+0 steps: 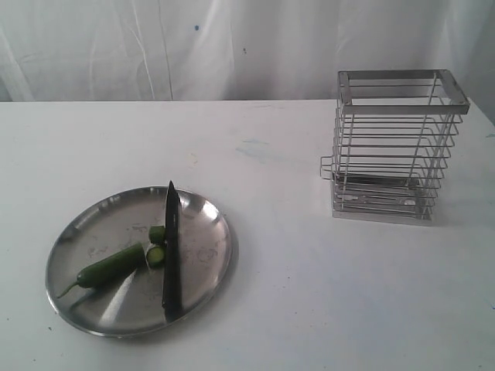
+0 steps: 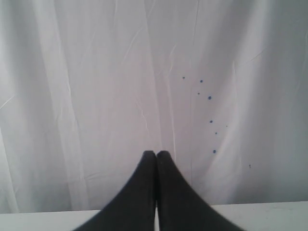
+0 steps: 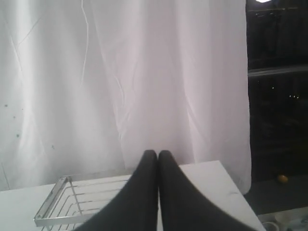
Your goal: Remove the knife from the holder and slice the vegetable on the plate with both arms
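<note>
Steel plate (image 1: pixel 203 246) carries knife (image 1: pixel 171 247) and cut vegetable (image 1: pixel 116 265) — holder (image 1: pixel 394 147) well apart — left pincer (image 2: pixel 156 155), right pincer (image 3: pixel 157 154) closed, empty.

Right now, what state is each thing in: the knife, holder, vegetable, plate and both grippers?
knife: out of the holder, lying flat across the plate.
holder: upright on the table, no knife in it.
vegetable: partly sliced, two small pieces cut off beside the knife.
plate: flat on the table, carrying vegetable and knife.
left gripper: shut, holding nothing.
right gripper: shut, holding nothing.
</note>
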`<state>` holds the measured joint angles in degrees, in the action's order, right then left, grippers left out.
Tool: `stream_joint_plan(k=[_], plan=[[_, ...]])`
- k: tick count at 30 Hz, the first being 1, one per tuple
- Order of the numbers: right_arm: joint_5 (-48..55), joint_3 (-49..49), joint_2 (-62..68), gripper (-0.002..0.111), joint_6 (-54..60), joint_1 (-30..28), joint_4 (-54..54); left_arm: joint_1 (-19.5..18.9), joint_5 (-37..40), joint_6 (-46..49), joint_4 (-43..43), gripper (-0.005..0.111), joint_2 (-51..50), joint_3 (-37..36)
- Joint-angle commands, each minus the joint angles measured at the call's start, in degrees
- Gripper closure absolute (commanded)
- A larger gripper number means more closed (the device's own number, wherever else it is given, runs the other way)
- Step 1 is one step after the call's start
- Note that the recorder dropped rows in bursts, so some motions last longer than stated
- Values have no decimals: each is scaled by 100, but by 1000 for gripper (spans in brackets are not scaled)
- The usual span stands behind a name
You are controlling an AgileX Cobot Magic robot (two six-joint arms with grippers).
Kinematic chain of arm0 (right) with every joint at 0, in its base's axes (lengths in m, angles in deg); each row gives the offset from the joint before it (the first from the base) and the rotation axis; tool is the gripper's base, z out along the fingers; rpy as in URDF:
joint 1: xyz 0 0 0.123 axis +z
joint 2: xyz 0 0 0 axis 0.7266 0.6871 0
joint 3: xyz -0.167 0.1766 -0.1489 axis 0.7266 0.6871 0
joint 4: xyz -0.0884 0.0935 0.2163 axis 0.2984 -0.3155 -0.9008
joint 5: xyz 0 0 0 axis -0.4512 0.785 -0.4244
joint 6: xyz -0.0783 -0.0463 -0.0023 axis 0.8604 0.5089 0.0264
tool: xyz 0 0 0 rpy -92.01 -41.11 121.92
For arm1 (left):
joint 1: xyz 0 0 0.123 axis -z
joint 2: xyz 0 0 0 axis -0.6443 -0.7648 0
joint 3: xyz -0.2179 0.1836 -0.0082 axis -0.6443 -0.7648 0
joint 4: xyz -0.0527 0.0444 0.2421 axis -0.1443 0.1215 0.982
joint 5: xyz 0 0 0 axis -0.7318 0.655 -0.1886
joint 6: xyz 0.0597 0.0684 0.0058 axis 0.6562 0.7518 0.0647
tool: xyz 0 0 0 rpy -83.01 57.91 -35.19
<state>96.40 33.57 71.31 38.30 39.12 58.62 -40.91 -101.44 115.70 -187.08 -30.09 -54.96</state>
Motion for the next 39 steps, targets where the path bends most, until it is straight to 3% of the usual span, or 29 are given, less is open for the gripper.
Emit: stream_joint_plan(k=[1,4,9,16,20,25,29,35,39], plan=[[-33,213,-271,108,316,15,-128,11,-44,26,-118,107,58,-9],[-43,161,-517,108,900,15,-165,11,-70,26,-118,107,58,-9],[183,158,-944,108,785,15,-115,11,-70,26,-118,107,58,-9],[-1100,124,-1779,108,1182,15,-114,11,-71,26,-118,107,58,-9],[-1666,1007,-2273,108,941,15,-79,11,-40,26,-118,107,58,-9],[-1744,2828,-2990,108,-1420,-236,1144,11,-55,26,-118,107,58,-9],[-2176,3790,-3204,108,-1610,-319,1355,11,-63,26,-118,107,61,-9],[964,3790,-3204,108,-1564,-155,1541,11,-224,26,-118,107,60,1],[1036,3790,-3204,108,-1587,-115,1572,11,-206,26,-118,107,60,1]])
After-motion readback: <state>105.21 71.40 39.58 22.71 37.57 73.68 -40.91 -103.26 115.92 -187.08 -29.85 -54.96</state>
